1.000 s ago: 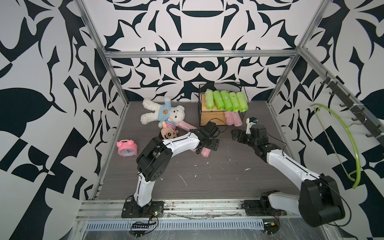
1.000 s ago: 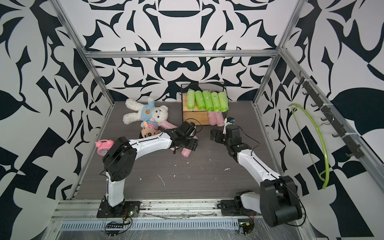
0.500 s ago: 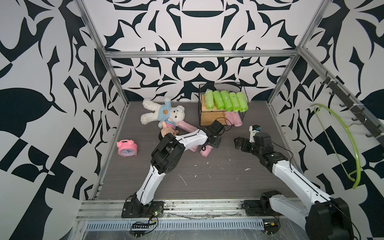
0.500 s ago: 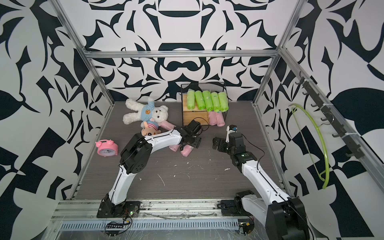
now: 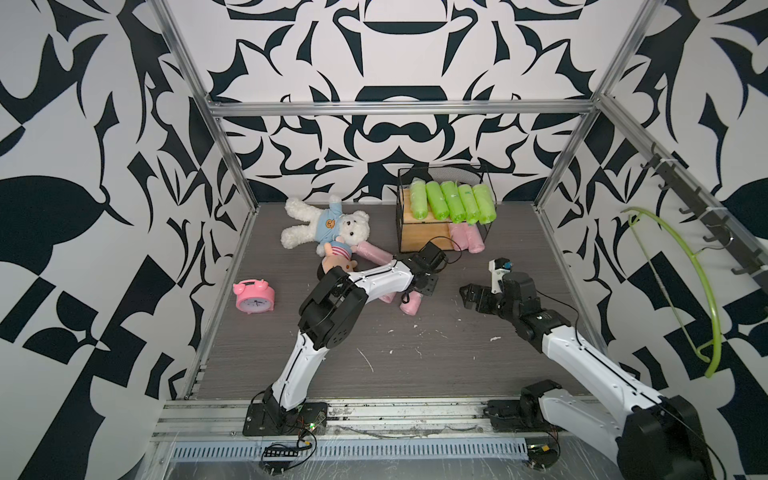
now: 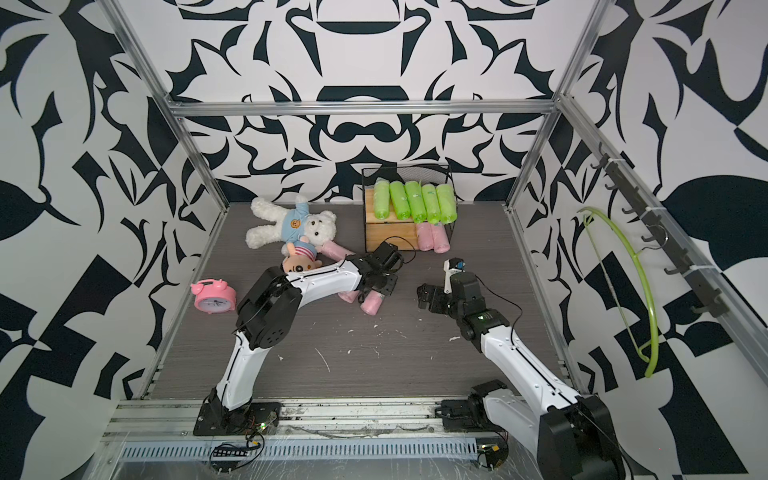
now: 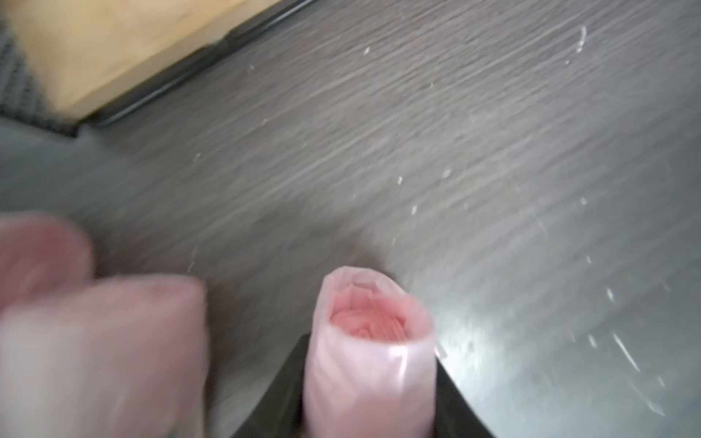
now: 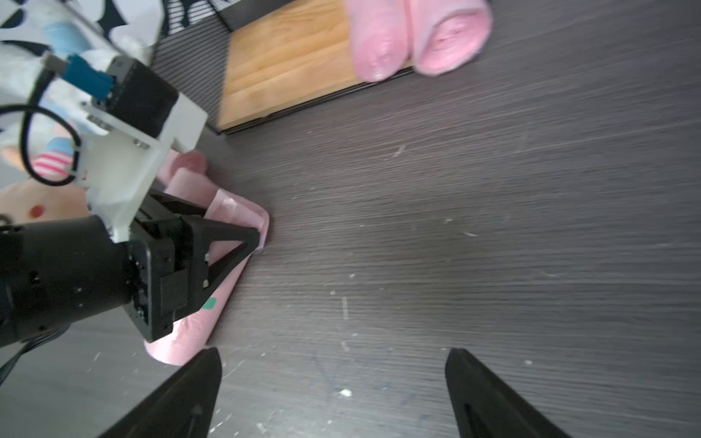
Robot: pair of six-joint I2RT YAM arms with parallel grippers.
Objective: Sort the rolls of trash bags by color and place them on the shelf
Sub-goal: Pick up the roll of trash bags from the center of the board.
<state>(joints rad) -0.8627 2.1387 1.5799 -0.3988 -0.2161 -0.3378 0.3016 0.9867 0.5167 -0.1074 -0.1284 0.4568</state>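
Note:
Five green rolls of trash bags (image 5: 453, 201) (image 6: 415, 201) lie side by side on the shelf's (image 5: 419, 232) top board, and two pink rolls (image 5: 468, 237) lie on its lower board. My left gripper (image 5: 424, 286) (image 7: 370, 349) is shut on a pink roll (image 5: 410, 306) (image 7: 364, 379) lying on the floor in front of the shelf. Another pink roll (image 5: 388, 297) lies partly under that arm, and a third (image 5: 374, 252) rests by the doll. My right gripper (image 5: 471, 296) (image 8: 333, 356) stands open over bare floor, to the right of the held roll.
A white teddy bear (image 5: 324, 226) and a small doll (image 5: 336, 262) lie left of the shelf. A pink alarm clock (image 5: 253, 296) stands near the left wall. A green hanger (image 5: 702, 291) hangs on the right wall. White scraps dot the dark floor.
My left gripper has closed on the pink roll on the floor. The right arm has drawn back from the shelf toward the front, still open.

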